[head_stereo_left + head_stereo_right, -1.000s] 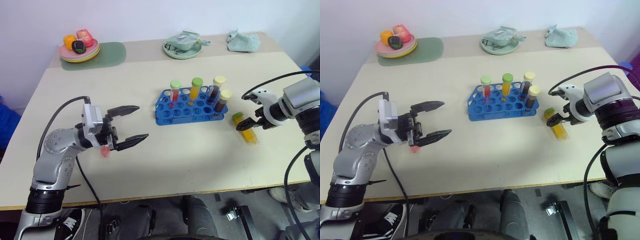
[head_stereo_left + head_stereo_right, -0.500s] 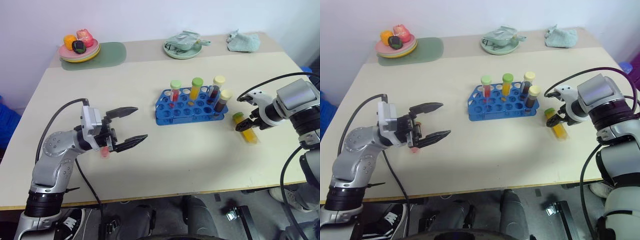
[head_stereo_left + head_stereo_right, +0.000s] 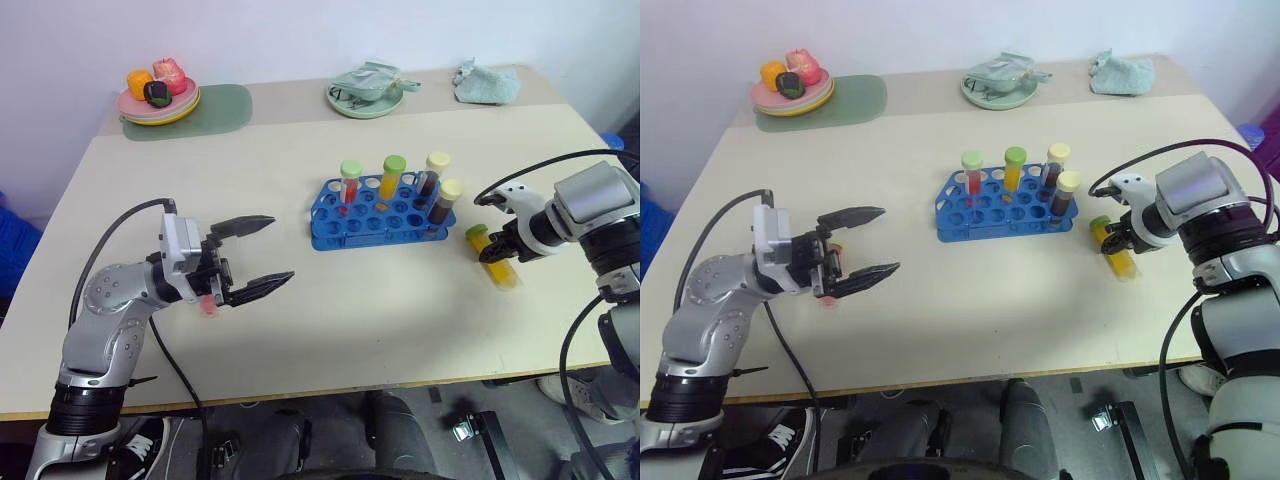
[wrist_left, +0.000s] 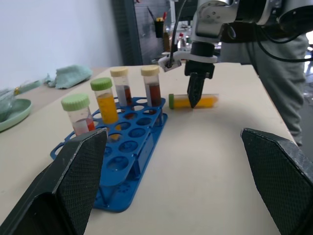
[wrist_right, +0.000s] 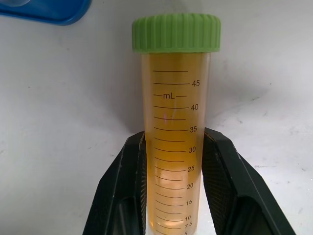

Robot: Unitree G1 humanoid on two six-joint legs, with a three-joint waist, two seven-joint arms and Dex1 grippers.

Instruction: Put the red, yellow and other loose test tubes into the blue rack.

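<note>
The blue rack (image 3: 372,222) stands mid-table with several capped tubes upright in it: a red one (image 3: 349,184), a yellow one (image 3: 392,176) and two dark brown ones (image 3: 436,172). To the right of the rack, a loose yellow test tube (image 5: 175,107) with a green cap lies flat on the table. My right gripper (image 3: 497,251) points down onto it, and its fingers (image 5: 126,188) are shut on the tube's body. My left gripper (image 3: 280,246) hovers wide open over the table's left side, aimed at the rack. A small pink-red thing (image 3: 208,305) lies under my left hand, mostly hidden.
At the back left a plate of toy fruit (image 3: 158,98) sits on a green mat (image 3: 222,108). A green plate with a cloth (image 3: 368,92) and a crumpled cloth (image 3: 486,84) lie at the back right. The table's front edge (image 3: 330,388) is near.
My right gripper's fingers have shut on the lying yellow tube. The left arm has stayed in place and open.
</note>
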